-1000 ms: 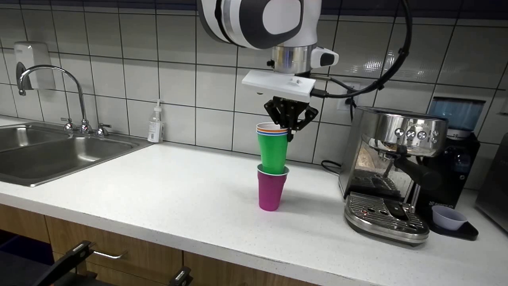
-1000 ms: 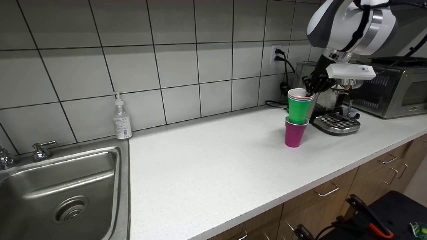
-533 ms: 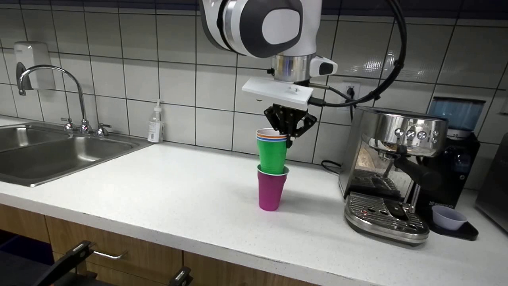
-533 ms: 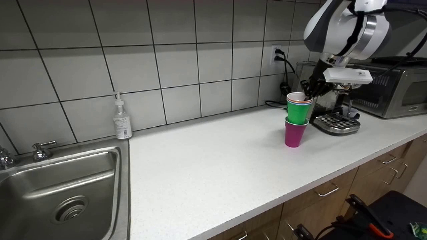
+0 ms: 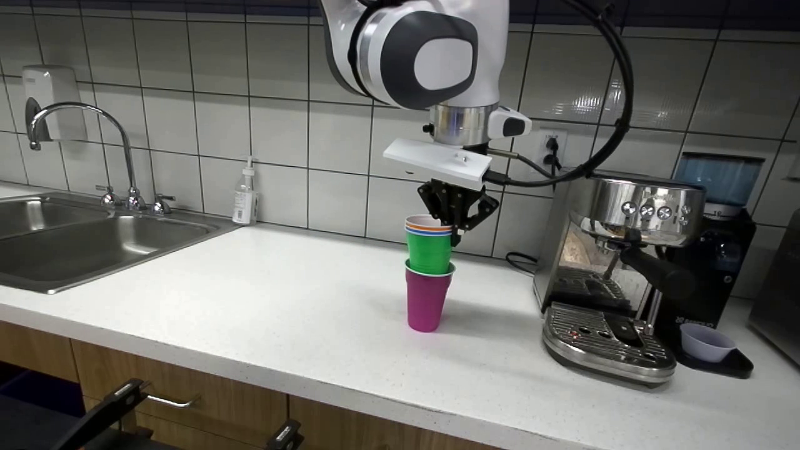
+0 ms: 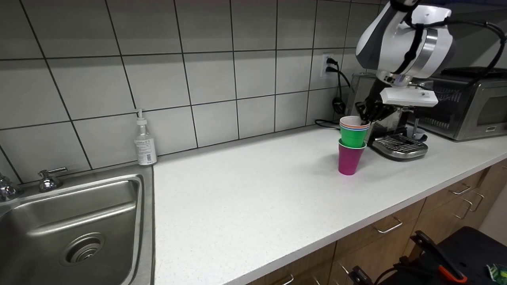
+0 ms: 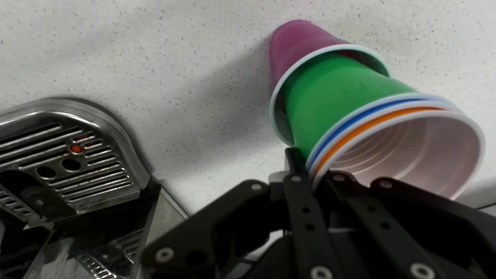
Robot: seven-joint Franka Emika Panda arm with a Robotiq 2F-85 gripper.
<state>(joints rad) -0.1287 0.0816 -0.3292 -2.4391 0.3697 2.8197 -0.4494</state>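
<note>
My slender black fingers (image 7: pixel 298 195) are pinching a green-sided stack of plastic cups (image 7: pixel 337 93), apparently only part-nested in an upright magenta plastic cup (image 7: pixel 292 52), full seating and release remaining.

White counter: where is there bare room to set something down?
Widest patch: between sink and magenta cup. Smaller: between that cup and coffee machine. Crowded: where the tool grips the green stack, and between coffee machine and black appliance.
</note>
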